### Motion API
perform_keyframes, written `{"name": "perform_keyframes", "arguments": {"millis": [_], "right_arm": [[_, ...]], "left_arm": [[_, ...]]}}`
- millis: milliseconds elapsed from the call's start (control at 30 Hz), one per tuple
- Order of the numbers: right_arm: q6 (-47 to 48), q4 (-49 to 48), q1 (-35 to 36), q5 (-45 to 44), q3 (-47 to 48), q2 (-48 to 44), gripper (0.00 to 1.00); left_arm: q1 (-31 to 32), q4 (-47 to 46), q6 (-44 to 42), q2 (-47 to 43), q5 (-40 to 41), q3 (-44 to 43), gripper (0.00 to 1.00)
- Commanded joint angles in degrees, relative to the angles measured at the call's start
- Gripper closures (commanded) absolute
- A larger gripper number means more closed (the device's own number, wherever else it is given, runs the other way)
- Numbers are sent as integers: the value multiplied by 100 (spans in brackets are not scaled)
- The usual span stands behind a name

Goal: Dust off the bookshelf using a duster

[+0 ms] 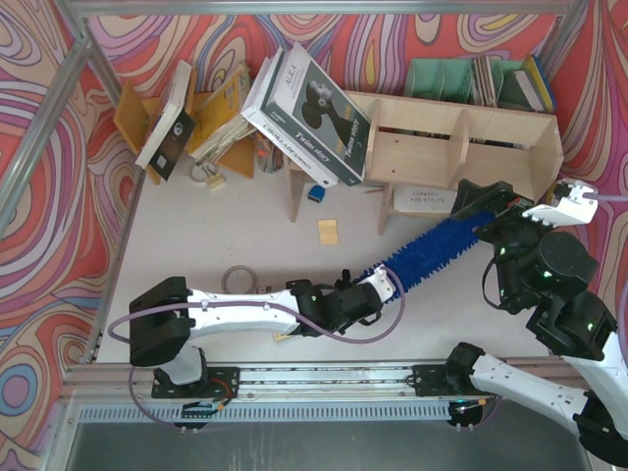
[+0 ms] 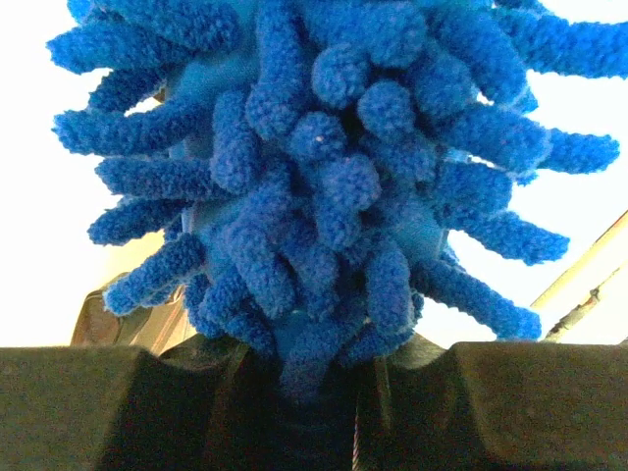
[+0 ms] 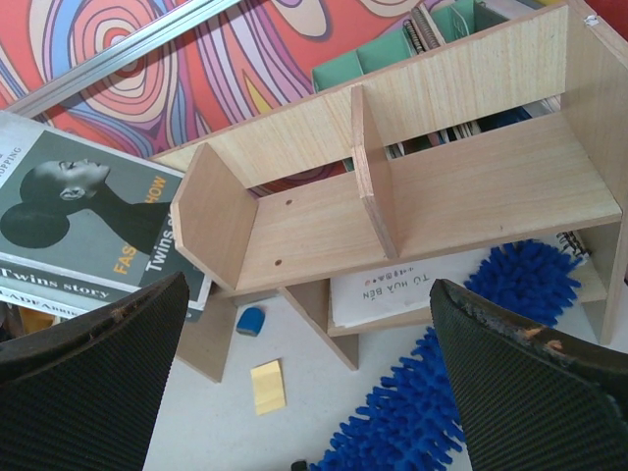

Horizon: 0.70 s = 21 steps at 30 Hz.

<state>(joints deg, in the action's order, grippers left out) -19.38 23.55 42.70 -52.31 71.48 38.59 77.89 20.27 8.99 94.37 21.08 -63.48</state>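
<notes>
L pincer (image 1: 388, 285) grips duster (image 1: 442, 245); R pincer (image 3: 306, 292) wide, empty; tip inside bookshelf (image 1: 453, 106).

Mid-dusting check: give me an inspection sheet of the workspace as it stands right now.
Surface: white table, no spills seen.
Job's things: bookshelf at back right; duster tip inside its lower tier.
Clutter: large books leaning on the shelf's left end; yellow note pad and tape roll on table.
Grippers: left gripper shut on the duster's near end; right gripper open, empty, facing the shelf.
Cables: purple cable loops over the left arm.
Surroundings: swirl-patterned walls, metal frame.
</notes>
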Motion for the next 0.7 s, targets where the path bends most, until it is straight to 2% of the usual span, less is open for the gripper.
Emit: {"name": "perform_keyframes", "arguments": {"millis": [0, 667], "right_arm": [[-78, 4, -6, -68, -29, -27, 1], [-133, 77, 1, -68, -37, -28, 1]], "left_arm": [[-22, -364, 398, -418, 468, 96, 100], [-45, -352, 702, -54, 1030, -243, 100]]}}
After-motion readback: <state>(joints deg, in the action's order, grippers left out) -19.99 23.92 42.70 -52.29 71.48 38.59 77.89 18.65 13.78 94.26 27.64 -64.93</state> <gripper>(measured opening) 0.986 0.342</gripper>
